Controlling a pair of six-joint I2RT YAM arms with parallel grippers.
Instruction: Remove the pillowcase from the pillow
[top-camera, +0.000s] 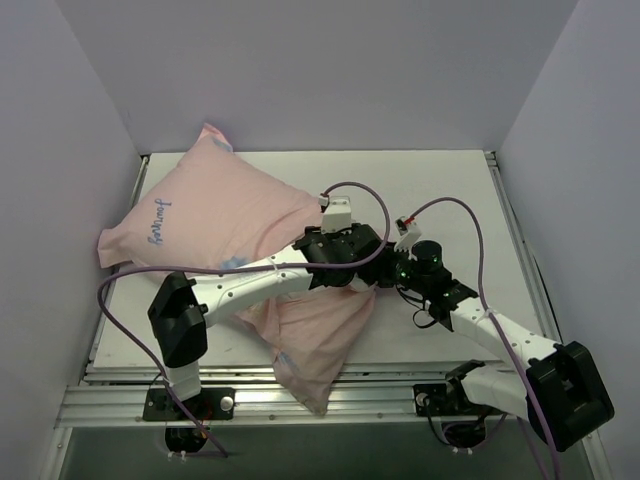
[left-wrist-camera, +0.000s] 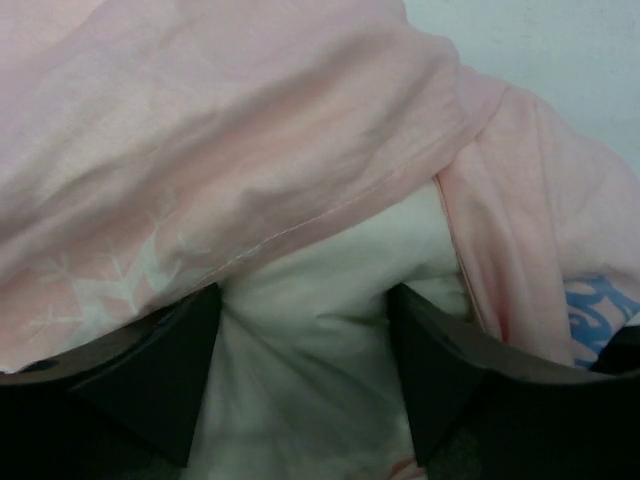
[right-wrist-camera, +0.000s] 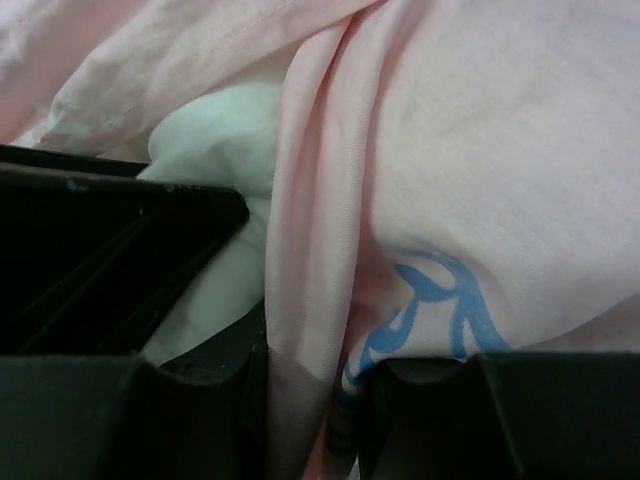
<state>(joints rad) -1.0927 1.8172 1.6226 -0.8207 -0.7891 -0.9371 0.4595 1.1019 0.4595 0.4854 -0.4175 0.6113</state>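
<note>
top: bright, even | wrist views: dim, pillowcase (left-wrist-camera: 250, 130) slightly blurred

White table (top-camera: 450, 190), flat top, boxed in by pale walls (top-camera: 320, 70) on the left, back and right. A metal rail (top-camera: 110, 405) runs along the near edge. Both arm bases are bolted there, left base (top-camera: 190, 403) and right base (top-camera: 450, 400). On the table lies the pink pillowcase (top-camera: 220, 215) with the pillow (left-wrist-camera: 330, 310) inside; the pillow shows white at the case opening in the wrist views. The bundle lies diagonally from the far-left corner to the near middle and covers most of the left half. Its near corner overlaps the rail. Blue script on the far-left part faces up.
</note>
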